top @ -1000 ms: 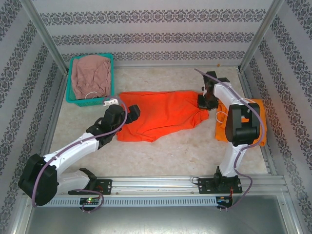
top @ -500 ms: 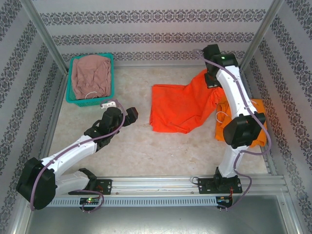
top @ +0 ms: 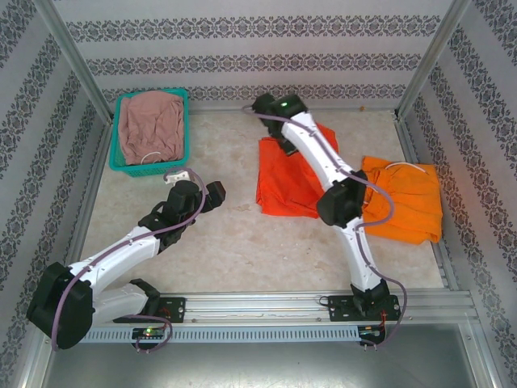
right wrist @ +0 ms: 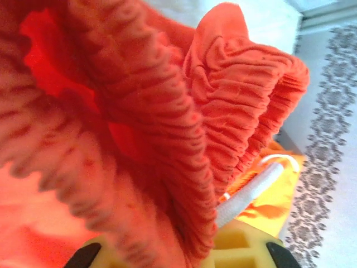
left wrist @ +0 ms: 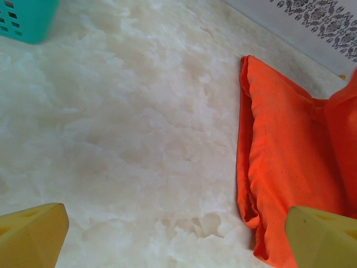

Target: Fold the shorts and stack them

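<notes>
The red shorts [top: 287, 184] lie folded at the centre of the table [top: 242, 238], the right gripper [top: 282, 143] sits at their 11 o'clock corner with jaws buried in fabric, grip not clear, and the left gripper [top: 215, 193] stands wide apart at their 9 o'clock.
</notes>
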